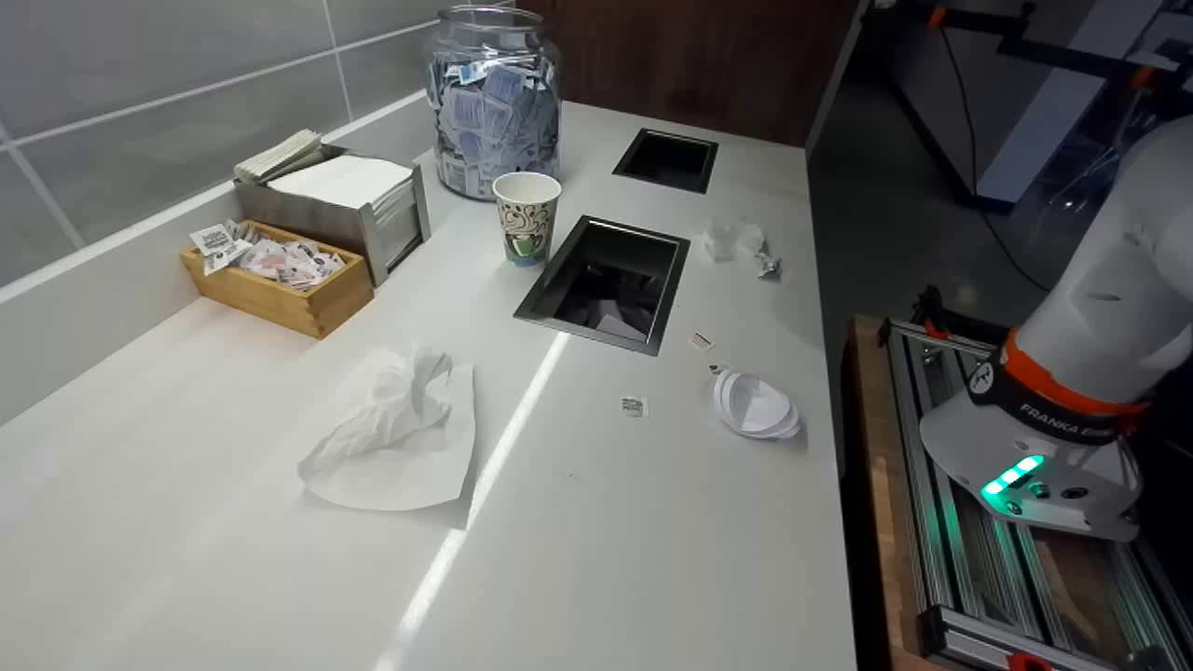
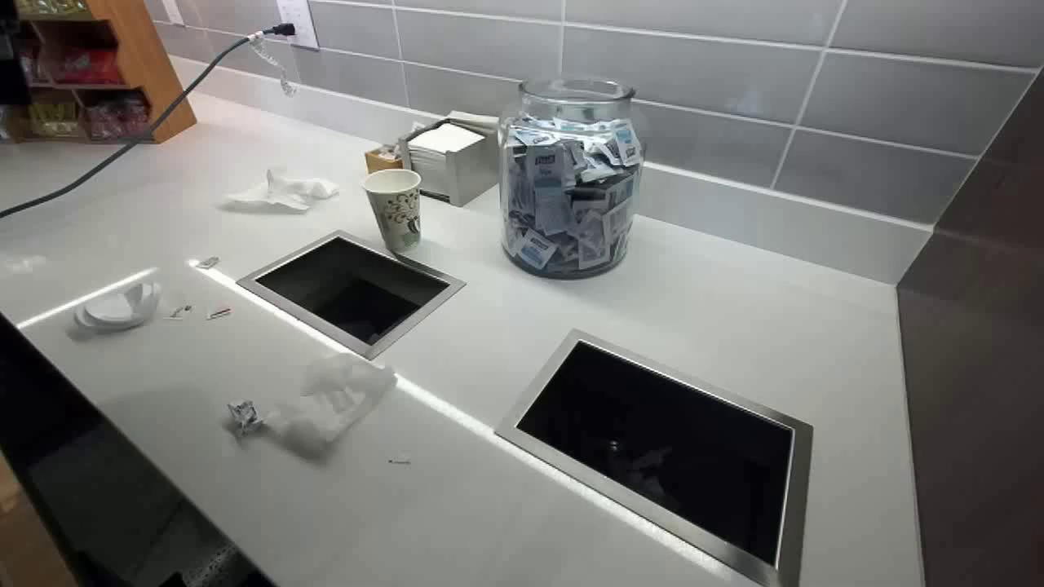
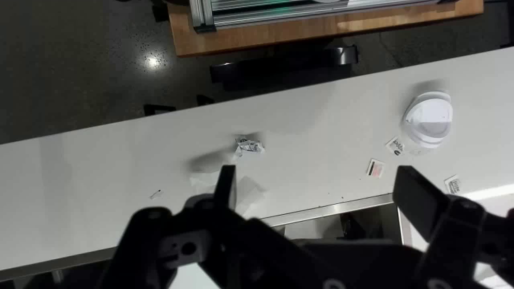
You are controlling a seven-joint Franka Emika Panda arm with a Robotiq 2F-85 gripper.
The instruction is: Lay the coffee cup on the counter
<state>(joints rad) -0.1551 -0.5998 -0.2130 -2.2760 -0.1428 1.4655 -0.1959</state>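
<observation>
The coffee cup, a paper cup (image 1: 527, 219) with a brown swirl print and a green cup picture, stands upright and without a lid on the white counter (image 1: 596, 540). It also shows in an exterior view (image 2: 398, 212), beside the far edge of a square bin opening. My gripper (image 3: 317, 176) is open with nothing between its fingers. In the wrist view it is above the counter and a bin opening. The cup does not show in the wrist view; the gripper may hide it. The gripper is out of one exterior view and at the very top edge of the other.
Two metal-framed bin openings (image 1: 604, 284) (image 2: 665, 448) are set in the counter. A glass jar of packets (image 2: 571, 187), a napkin holder (image 1: 340, 200) and a wooden packet box (image 1: 280, 280) stand near the wall. Crumpled paper (image 1: 396, 433) and white lids (image 3: 429, 119) lie on the counter.
</observation>
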